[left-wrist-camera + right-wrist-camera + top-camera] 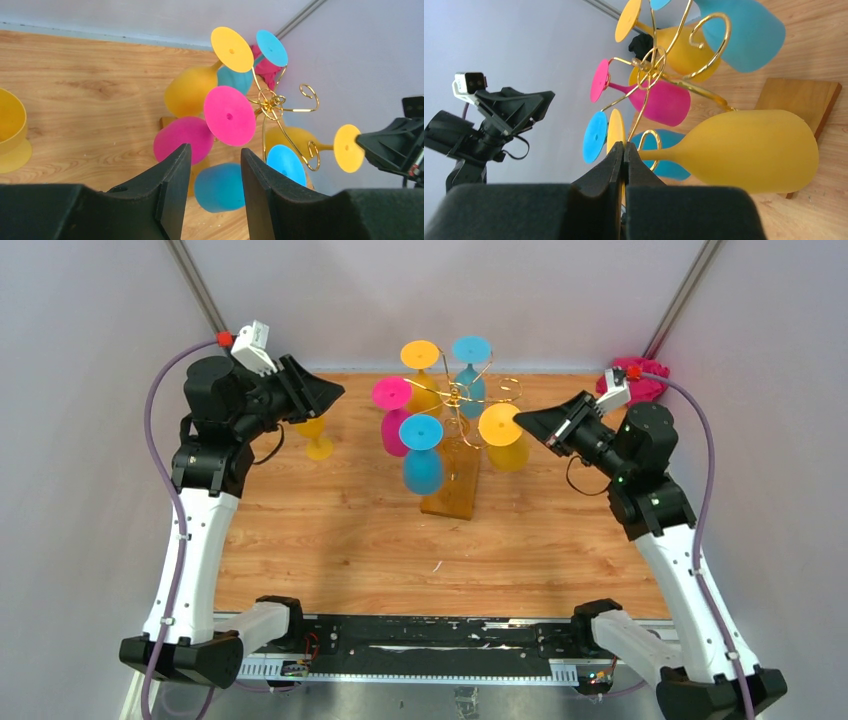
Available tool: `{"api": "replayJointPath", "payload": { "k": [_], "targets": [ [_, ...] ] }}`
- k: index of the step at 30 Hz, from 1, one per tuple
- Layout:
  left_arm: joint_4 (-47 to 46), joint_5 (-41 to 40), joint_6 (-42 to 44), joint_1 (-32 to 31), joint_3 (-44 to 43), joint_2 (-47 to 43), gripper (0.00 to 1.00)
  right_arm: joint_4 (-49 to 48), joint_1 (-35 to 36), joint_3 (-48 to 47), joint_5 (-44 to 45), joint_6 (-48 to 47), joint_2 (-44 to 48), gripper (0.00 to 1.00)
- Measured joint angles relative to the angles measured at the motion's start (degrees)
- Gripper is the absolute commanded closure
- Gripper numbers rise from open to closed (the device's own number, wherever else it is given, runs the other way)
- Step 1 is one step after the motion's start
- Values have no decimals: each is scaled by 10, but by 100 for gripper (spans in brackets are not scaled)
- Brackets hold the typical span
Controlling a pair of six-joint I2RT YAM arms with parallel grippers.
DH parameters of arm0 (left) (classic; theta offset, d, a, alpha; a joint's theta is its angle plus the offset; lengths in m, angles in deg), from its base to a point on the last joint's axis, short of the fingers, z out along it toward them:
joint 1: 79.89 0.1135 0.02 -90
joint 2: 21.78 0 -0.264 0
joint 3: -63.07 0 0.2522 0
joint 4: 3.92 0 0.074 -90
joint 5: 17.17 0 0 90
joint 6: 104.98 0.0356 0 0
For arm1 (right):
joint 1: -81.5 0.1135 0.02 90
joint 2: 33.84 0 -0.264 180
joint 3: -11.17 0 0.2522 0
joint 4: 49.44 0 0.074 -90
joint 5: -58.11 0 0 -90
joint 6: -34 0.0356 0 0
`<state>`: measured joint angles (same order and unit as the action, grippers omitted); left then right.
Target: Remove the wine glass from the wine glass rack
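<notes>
top: high, looking down over table [330,540] | wrists: close, side-on — facing inward; all share wine glass rack [455,500]

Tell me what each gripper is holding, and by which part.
The right gripper is shut on the hanging yellow wine glass, seemingly pinching the rim of its foot. The left gripper is open, holding nothing.

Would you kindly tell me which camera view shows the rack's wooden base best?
The top external view: it shows most of the wooden base, with only a blue glass overlapping one side. The right wrist view shows one end behind a yellow glass; in the left wrist view, glasses hide nearly all of it.
</notes>
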<state>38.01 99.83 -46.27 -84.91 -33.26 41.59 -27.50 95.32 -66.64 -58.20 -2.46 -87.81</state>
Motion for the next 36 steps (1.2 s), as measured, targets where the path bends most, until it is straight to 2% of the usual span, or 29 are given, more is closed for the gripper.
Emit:
{"api": "replayJointPath", "payload": {
  "k": [6,11,14,17,18,22,25,30,31,36],
  "targets": [
    [-16,8,-5,0,20,0,49,80,-1,-12,9,-21,75,100],
    [-30,7,-2,-16,34,0,47,134,-1,-119,23,-57,117,100],
    [-52,17,-5,-30,41,-2,45,93,-1,-172,-2,-50,123,100],
    [-111,51,-27,-33,63,-8,41,-28,-1,-173,-61,10,110,100],
    [-146,70,-41,-33,75,-10,39,-100,-1,-168,-89,47,86,100],
    [-294,145,-107,-34,118,-13,34,-273,1,-148,-139,160,-7,100],
    [-431,203,-177,-34,147,-10,29,-367,10,-147,-155,230,-86,100],
    [-675,257,-318,-34,177,14,29,-431,50,-152,-164,279,-138,100],
    [-746,264,-360,-34,180,28,29,-442,62,-158,-165,283,-142,100],
    [-971,270,-523,-30,181,105,32,-491,110,-191,-171,296,-153,100]
  ]
}}
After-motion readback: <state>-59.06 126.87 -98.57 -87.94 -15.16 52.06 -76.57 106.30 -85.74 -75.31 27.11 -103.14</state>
